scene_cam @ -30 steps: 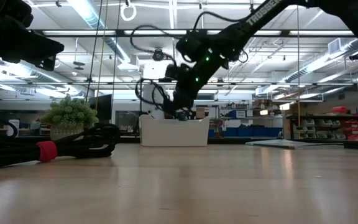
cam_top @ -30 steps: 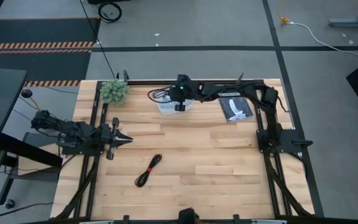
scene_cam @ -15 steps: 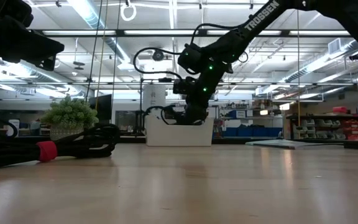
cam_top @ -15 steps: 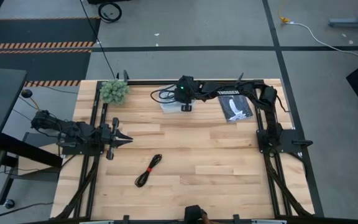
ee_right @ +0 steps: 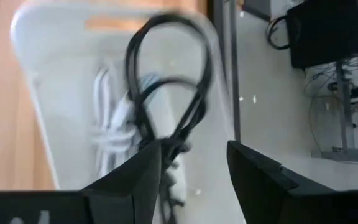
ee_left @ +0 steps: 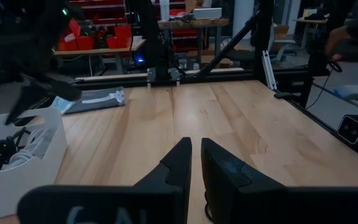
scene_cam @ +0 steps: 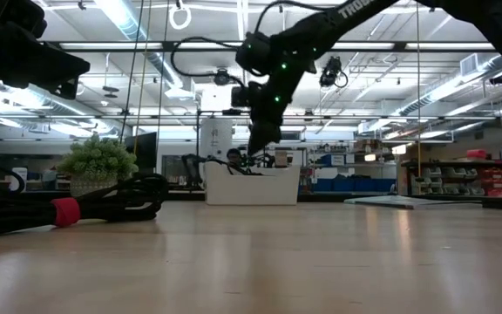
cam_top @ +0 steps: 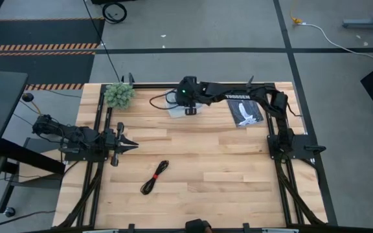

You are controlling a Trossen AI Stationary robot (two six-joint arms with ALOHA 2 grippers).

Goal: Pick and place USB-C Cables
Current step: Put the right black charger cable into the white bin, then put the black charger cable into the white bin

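Note:
My right gripper [ee_right: 194,165] is open above the white bin [cam_top: 175,111] at the table's far edge. In the bin, the all-black cable [ee_right: 166,87] lies on top of the white cable [ee_right: 114,124]; one strand runs close by a finger, and I cannot tell whether they touch. A loop of it [cam_top: 159,100] hangs over the bin's left rim. The black cable with the red tie [cam_top: 155,177] lies on the table's near middle. My left gripper [cam_top: 127,144] is shut and waits at the left side.
A green potted plant [cam_top: 119,94] sits at the far left corner. A flat black printed packet [cam_top: 245,111] lies right of the bin. Bare wood stretches between the bin and the red-tied cable. Black frame rails run along both sides.
My right gripper carried the hanging black cable down into the bin, then rose straight up above it. The cable no longer hangs from the gripper. It now lies in the bin with a loop spilling over the left rim.

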